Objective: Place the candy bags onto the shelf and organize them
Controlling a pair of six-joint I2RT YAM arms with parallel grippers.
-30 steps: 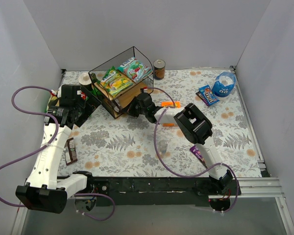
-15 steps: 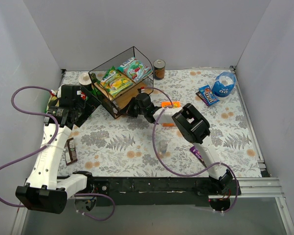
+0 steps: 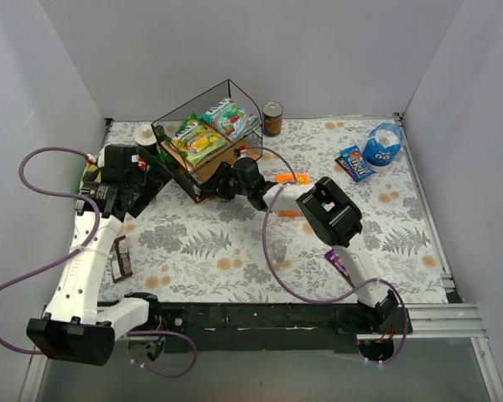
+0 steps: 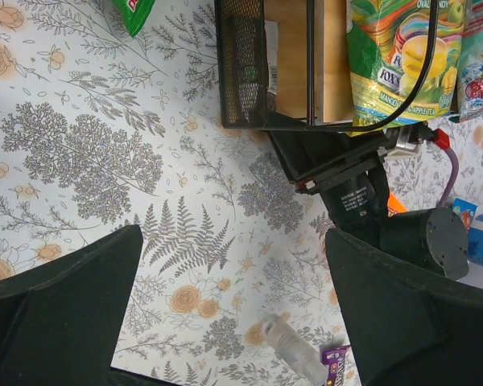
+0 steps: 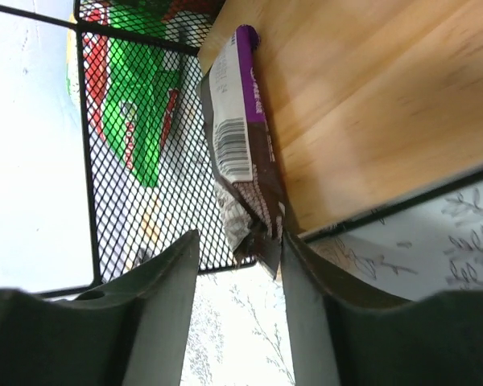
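The shelf (image 3: 203, 151) stands at the back left with a green-yellow bag (image 3: 199, 141) and a teal-white bag (image 3: 229, 117) on its top board. My right gripper (image 3: 221, 181) reaches into the lower tier. In the right wrist view a purple-and-brown packet (image 5: 240, 153) lies on the wooden board (image 5: 370, 104). Its crimped end sits between the open fingers of the right gripper (image 5: 240, 249), against one of them. My left gripper (image 4: 233, 322) hangs wide open over the table, left of the shelf (image 4: 306, 64). A dark brown wrapper (image 3: 121, 258), a purple wrapper (image 3: 337, 261) and a blue pack (image 3: 355, 162) lie on the table.
An orange box (image 3: 287, 179), a round blue pouch (image 3: 383, 144) and a brown can (image 3: 272, 118) are on the table behind or right of the right arm. A small clear bottle (image 4: 294, 354) lies mid-table. A green bag (image 5: 145, 104) shows behind the shelf's mesh side.
My right gripper pushed a little further into the shelf's lower tier and opened, letting go of the purple-and-brown packet on the board. The left arm has not moved.
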